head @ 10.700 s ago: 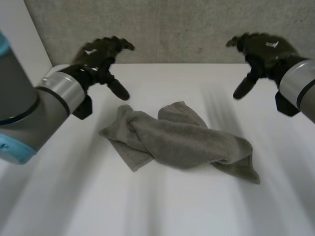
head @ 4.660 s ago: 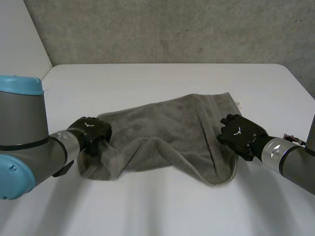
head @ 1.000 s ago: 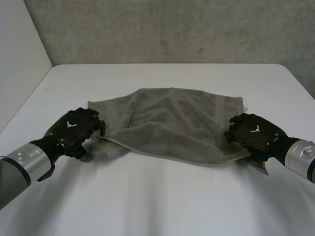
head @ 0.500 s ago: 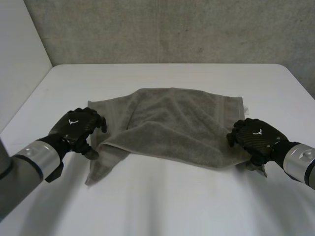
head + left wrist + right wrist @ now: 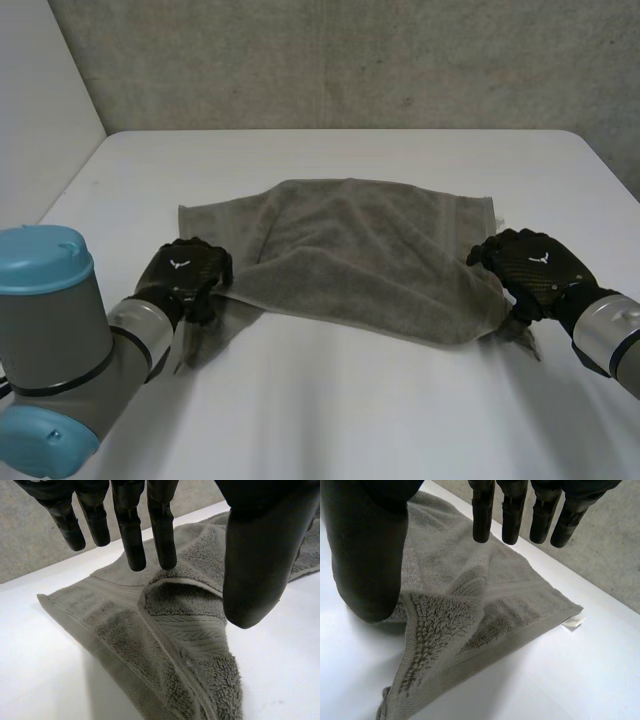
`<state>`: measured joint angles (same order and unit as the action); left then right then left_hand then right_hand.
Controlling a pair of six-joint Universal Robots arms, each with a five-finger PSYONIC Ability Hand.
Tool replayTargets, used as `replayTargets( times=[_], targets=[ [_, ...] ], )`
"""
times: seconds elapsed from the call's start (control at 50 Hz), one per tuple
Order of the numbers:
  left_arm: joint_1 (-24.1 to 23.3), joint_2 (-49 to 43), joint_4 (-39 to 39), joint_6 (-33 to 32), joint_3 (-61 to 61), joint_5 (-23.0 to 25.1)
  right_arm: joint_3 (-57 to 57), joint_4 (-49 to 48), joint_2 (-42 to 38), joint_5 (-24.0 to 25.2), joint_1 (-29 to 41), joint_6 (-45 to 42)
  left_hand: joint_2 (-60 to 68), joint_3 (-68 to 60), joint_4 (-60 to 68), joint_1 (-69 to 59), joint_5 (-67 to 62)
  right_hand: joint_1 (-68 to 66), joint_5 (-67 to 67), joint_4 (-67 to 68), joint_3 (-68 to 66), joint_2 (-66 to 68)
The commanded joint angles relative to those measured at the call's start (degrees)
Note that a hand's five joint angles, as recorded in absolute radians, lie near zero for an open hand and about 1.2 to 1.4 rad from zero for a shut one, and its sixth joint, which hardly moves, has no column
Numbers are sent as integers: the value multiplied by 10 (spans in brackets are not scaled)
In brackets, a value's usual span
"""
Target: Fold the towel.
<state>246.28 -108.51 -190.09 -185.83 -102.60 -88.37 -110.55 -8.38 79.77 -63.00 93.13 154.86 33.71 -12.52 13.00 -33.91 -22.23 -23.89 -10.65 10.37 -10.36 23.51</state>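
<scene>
White bench [image 5: 330, 410], grey concrete wall [image 5: 330, 60] at 12 o'clock. Towel [image 5: 360, 255] mid-bench, loosely doubled over, rumpled. Left hand [image 5: 185, 275] over its 9 o'clock end, right hand [image 5: 530, 265] over the 3 o'clock end. Fingers [image 5: 131, 535] on both straight, released, gripping nothing.
</scene>
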Motion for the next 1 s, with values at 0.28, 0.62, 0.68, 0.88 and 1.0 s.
replayTargets(
  times=[0.28, 0.62, 0.68, 0.88, 1.0],
  targets=[
    [12, -58, -39, -1, 4, -36, -49, -57, -16, 7, 13, -84, -15, 25, -30, 17, 0, -25, -58, -4, 4, 29],
    [10, -86, -70, -1, 22, -38, -45, -75, -32, 9, 12, -94, 0, 25, -30, 2, -15, -435, -467, -4, 4, 438],
    [12, -86, -73, -1, 27, -40, -38, -75, -32, 12, 9, -98, 44, 25, -30, -42, -59, -561, -593, -4, 4, 564],
    [30, -81, -75, -1, 23, -40, -12, -47, 6, 49, -16, -108, 463, 25, -30, -461, -478, -561, -594, -4, 4, 565],
    [30, -44, -63, -1, 4, 11, 4, 26, 41, 83, -66, -107, 463, 25, -30, -461, -478, -561, -594, -4, 4, 565]
  ],
)
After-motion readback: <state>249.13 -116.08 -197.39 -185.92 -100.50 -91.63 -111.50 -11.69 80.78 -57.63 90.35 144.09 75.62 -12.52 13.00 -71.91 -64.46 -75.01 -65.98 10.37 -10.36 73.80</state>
